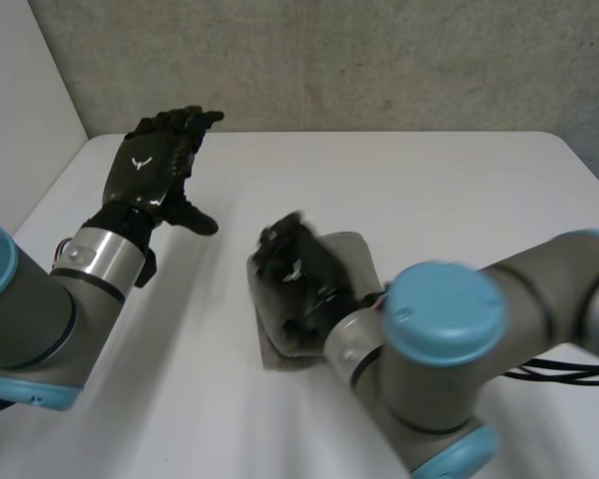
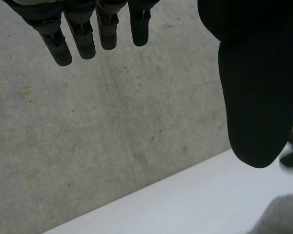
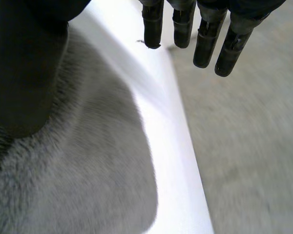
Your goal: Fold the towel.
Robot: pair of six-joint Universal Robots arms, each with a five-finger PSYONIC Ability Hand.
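Observation:
A small grey towel (image 1: pixel 354 261) lies folded into a thick block near the middle of the white table (image 1: pixel 449 190). My right hand (image 1: pixel 298 267) is over it, fingers relaxed and open, covering its left half. In the right wrist view the towel (image 3: pixel 88 170) lies under the palm, the thumb (image 3: pixel 24 73) close above the pile, and the fingers (image 3: pixel 205 34) hang straight and free of the cloth. My left hand (image 1: pixel 160 160) is raised at the far left of the table, open and holding nothing. Its straight fingers (image 2: pixel 83 34) and thumb (image 2: pixel 259 97) face the wall, with a towel corner (image 2: pixel 283 217) beyond the thumb.
A grey concrete wall (image 1: pixel 329 60) runs behind the table's far edge. A white panel (image 1: pixel 20 100) stands at the left. My right arm (image 1: pixel 449 349) reaches across the near right part of the table.

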